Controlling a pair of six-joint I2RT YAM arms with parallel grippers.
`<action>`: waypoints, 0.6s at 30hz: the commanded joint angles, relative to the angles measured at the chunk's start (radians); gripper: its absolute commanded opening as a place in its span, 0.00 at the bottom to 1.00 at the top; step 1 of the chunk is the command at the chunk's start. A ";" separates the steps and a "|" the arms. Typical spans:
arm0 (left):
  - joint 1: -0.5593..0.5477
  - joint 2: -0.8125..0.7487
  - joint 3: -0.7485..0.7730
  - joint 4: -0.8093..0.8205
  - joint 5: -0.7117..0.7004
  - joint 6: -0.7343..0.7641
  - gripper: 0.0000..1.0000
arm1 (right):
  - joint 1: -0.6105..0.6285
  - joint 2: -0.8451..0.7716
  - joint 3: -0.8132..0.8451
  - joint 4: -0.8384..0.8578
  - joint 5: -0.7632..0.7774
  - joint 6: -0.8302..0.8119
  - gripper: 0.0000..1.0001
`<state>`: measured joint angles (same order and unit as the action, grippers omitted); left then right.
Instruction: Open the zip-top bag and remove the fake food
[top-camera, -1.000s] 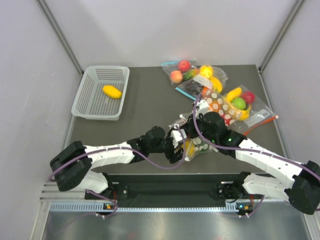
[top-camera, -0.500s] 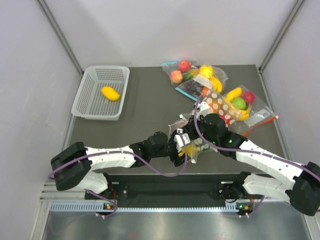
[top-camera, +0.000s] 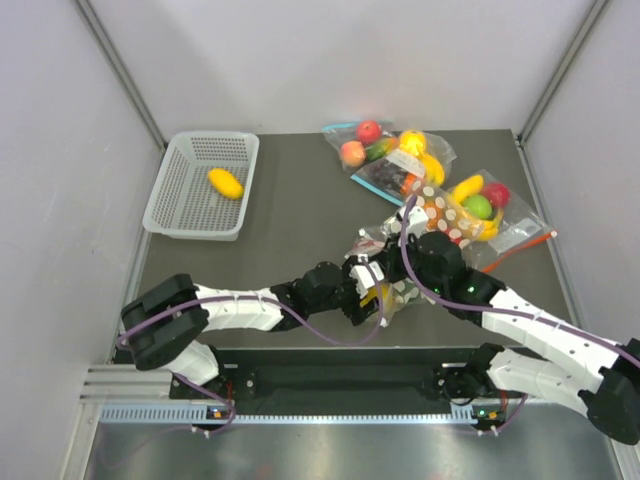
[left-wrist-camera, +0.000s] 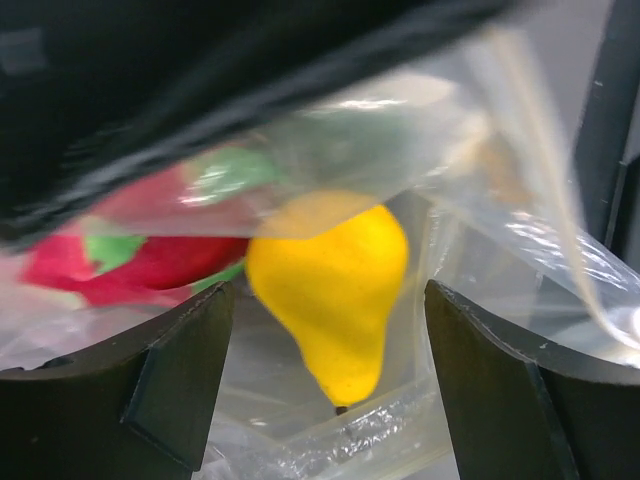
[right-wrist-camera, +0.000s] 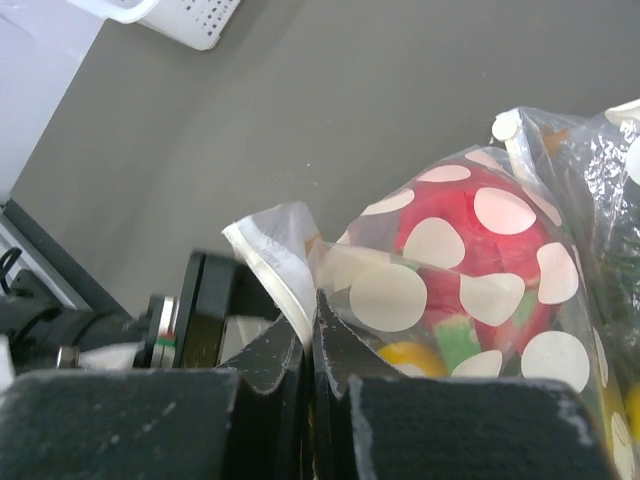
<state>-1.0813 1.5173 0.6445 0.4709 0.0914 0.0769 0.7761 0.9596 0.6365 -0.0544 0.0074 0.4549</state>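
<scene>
White-dotted clear plastic zip-top bag (right-wrist-camera: 455, 285), at front of grey worktop (top-camera: 300, 215), has its rim pinched in right end effector (right-wrist-camera: 312, 345); left end effector (left-wrist-camera: 330, 385), spread wide, flanks glossy yellow plastic pear (left-wrist-camera: 330, 285).

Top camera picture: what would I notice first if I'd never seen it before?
Probably the floppy clear plastic bag with white polka dots, front and centre, its rim pinched by the right arm's black fingers. Inside, a glossy yellow pear-shaped toy fruit sits between the left arm's open fingers. Far left stands a white mesh basket.
</scene>
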 joint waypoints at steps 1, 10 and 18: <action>0.046 -0.016 -0.012 0.054 -0.021 -0.017 0.82 | 0.000 -0.041 0.005 0.022 0.000 0.005 0.00; 0.066 0.004 -0.008 0.006 0.034 -0.015 0.82 | -0.001 -0.064 0.005 -0.008 0.000 0.001 0.00; 0.139 -0.069 -0.063 0.093 0.286 -0.123 0.83 | -0.001 -0.088 0.000 -0.032 0.011 -0.002 0.00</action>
<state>-0.9722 1.4815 0.6029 0.5037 0.2718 0.0162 0.7761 0.9092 0.6224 -0.1089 0.0059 0.4549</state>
